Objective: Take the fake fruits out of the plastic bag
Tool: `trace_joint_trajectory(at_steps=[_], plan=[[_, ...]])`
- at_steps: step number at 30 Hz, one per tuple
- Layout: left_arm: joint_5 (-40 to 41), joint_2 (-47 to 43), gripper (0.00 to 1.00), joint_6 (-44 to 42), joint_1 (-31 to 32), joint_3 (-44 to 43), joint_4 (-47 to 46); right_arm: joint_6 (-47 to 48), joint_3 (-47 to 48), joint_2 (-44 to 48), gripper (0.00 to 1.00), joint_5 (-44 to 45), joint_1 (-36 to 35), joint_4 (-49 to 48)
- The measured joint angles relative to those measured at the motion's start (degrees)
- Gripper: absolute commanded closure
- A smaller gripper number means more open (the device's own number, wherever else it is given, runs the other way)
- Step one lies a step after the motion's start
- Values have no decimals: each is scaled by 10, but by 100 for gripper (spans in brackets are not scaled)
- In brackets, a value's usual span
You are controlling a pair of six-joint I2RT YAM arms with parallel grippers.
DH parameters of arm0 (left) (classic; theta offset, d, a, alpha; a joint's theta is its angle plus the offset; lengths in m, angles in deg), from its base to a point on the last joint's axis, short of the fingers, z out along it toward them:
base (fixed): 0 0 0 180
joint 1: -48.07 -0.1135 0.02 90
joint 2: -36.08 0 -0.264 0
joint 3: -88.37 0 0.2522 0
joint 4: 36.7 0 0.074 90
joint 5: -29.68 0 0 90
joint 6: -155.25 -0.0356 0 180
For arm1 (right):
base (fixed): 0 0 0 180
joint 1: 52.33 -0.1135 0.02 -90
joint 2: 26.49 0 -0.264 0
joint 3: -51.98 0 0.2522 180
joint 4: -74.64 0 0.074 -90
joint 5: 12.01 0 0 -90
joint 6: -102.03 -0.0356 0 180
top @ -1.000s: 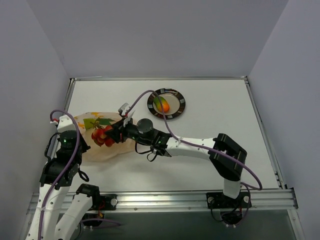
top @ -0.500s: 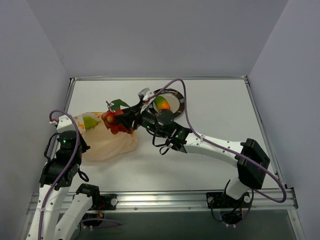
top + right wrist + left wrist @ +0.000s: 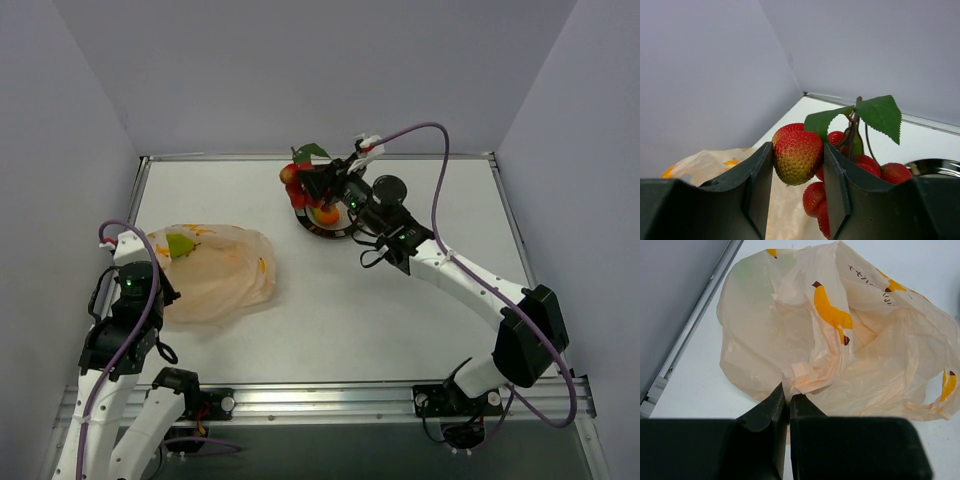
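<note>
The peach-tan plastic bag (image 3: 215, 275) with orange-yellow marks lies at the left of the table; a lime-green fruit (image 3: 180, 245) shows through its far left end. My left gripper (image 3: 787, 399) is shut on a fold of the bag (image 3: 850, 345) at its near edge. My right gripper (image 3: 797, 165) is shut on one berry of the red berry cluster (image 3: 799, 156) with green leaves. In the top view it holds the cluster (image 3: 297, 172) in the air over the left rim of the plate (image 3: 310, 225). The orange-green mango (image 3: 325, 213) lies on the plate.
The plate's dark rim also shows at the right edge of the right wrist view (image 3: 935, 167). A metal frame edge (image 3: 320, 157) runs along the back of the table. Grey walls stand close on the left, back and right.
My right gripper has lifted the berry cluster out of the bag and carried it right and back to above the plate. The bag has kept its loose shape. My left gripper has kept its hold.
</note>
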Motion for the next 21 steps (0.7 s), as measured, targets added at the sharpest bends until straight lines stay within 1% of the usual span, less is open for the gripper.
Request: trace_joint_trajectory(at_steps=[5, 11, 17, 21], plan=[[-2, -1, 98, 0, 0, 0, 0, 5, 7, -20, 100, -13, 88, 23], [-5, -2, 98, 0, 0, 0, 0, 30, 56, -105, 100, -50, 175, 76], [-7, -2, 98, 0, -1, 0, 0, 51, 79, -174, 100, -91, 226, 104], [-8, -2, 98, 0, -1, 0, 0, 56, 81, -205, 100, -102, 236, 110]])
